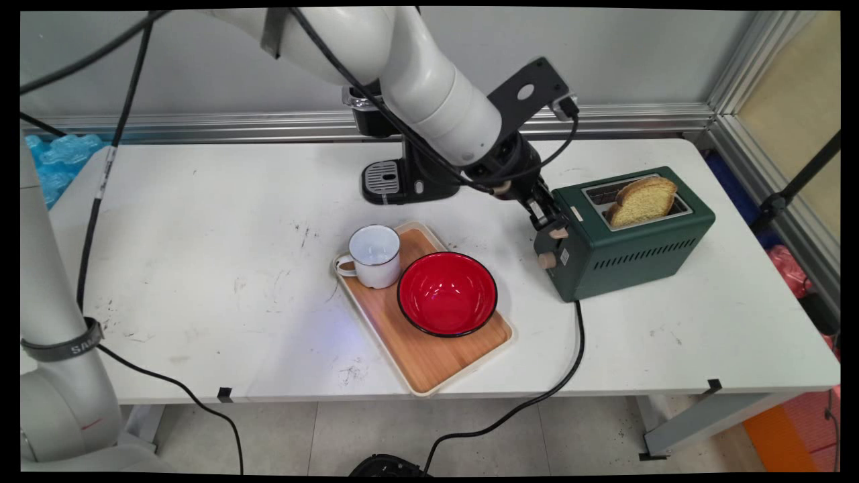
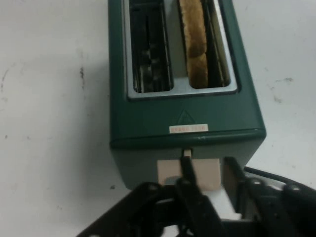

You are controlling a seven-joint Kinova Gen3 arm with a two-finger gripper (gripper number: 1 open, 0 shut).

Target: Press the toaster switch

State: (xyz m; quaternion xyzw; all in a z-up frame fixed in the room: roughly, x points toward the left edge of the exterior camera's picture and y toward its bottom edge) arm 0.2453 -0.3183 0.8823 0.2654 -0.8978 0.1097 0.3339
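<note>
A white Kinova arm reaches down from the upper left, its black gripper [image 1: 550, 221] set against the near end of a dark green toaster [image 1: 631, 248] on the right half of the white worktop [image 1: 201, 255]. In the hand view the fingers [image 2: 186, 170] stand a narrow way apart. One lies on the toaster's cream lever [image 2: 202, 173] and the other is just off the lever's right side. Whether they actually pinch the lever is hard to make out from that angle. A round cream knob [image 1: 547, 260] sits directly below the lever on the same end face.

A slice of bread [image 1: 644, 200] stands upright in one of the two slots, its crust well above the rim. The other slot is empty.

Left of the toaster and apart from it lies a wooden tray [image 1: 416, 349], skewed to the worktop's edges. It carries a white enamel mug [image 1: 374, 255] and a red bowl [image 1: 447, 293], which stand side by side and almost touch. A strip of bare worktop runs between the tray's right rim and the lever end, right under the gripper. A black coffee machine [image 1: 402, 178] stands behind the arm near the back wall.

The toaster's black cord [image 1: 574, 349] trails from its near corner over the front edge. The toaster's far side has open surface before the worktop's right edge.
</note>
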